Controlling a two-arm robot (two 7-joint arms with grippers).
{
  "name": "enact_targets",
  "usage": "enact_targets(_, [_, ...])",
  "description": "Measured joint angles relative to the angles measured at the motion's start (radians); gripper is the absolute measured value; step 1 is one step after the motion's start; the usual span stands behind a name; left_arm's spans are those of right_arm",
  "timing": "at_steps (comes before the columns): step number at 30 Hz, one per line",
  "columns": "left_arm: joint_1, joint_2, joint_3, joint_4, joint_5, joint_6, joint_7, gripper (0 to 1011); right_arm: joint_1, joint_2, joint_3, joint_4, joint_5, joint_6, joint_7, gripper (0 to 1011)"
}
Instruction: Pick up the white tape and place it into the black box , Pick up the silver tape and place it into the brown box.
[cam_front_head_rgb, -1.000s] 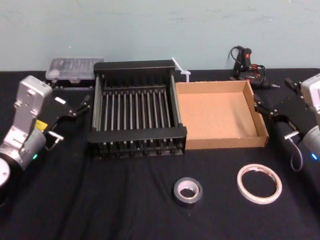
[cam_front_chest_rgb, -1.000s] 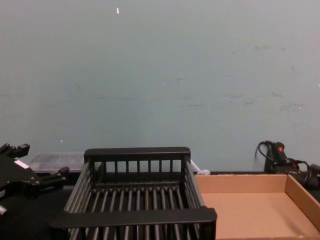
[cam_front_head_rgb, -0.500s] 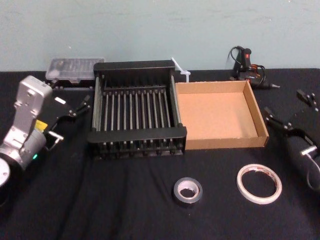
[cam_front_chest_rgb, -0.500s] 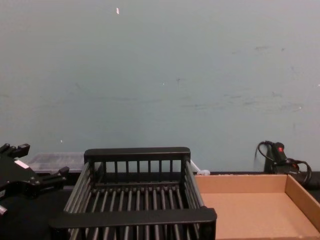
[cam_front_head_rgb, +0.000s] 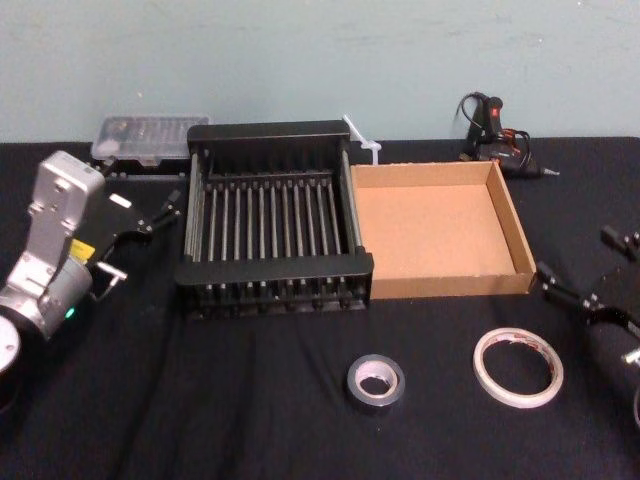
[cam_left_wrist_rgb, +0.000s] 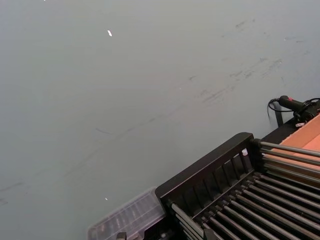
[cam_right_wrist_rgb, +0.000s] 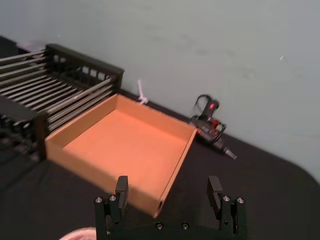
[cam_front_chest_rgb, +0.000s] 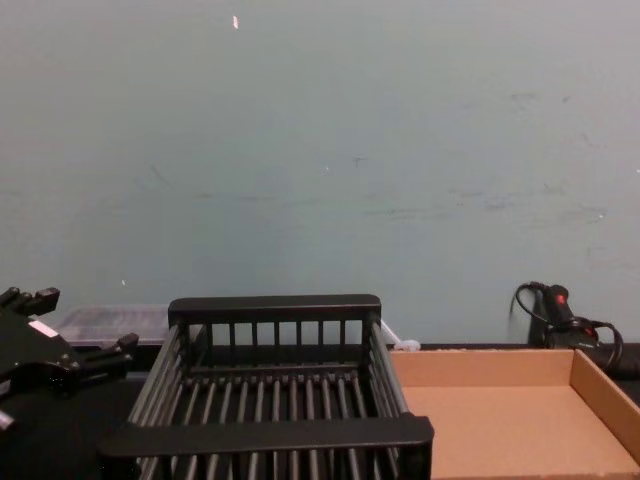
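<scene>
The white tape lies flat on the black cloth at the front right, and a sliver of it shows in the right wrist view. To its left lies the silver tape. The black box stands mid-table with nothing in it, and the brown box sits against its right side, also holding nothing. My right gripper hangs open just right of the white tape, its jaws wide apart. At the black box's left side, my left gripper is open too.
A clear plastic case lies behind the black box at the far left. A black and red glue gun with its cord sits behind the brown box. A white zip tie lies between the boxes at the back.
My right gripper has drawn back from beside the brown box's right wall toward the front, ending close to the white tape. The left arm and both tapes have not moved.
</scene>
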Motion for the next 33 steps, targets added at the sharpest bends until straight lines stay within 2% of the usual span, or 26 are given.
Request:
enact_targets(4, [0.000, 0.000, 0.000, 0.000, 0.000, 0.000, 0.000, 1001, -0.037, 0.008, 0.014, -0.019, 0.015, 0.021, 0.020, 1002])
enact_targets(11, [0.000, 0.000, 0.000, 0.000, 0.000, 0.000, 0.000, 1001, -0.054, 0.006, 0.015, -0.018, 0.017, 0.064, 0.042, 1002])
enact_targets(23, [0.000, 0.000, 0.000, 0.000, 0.000, 0.000, 0.000, 1001, -0.010, -0.025, -0.019, 0.039, -0.010, 0.150, 0.093, 1002])
enact_targets(33, [0.000, 0.000, 0.000, 0.000, 0.000, 0.000, 0.000, 1001, 0.015, -0.055, -0.021, 0.076, -0.015, 0.188, 0.131, 1002])
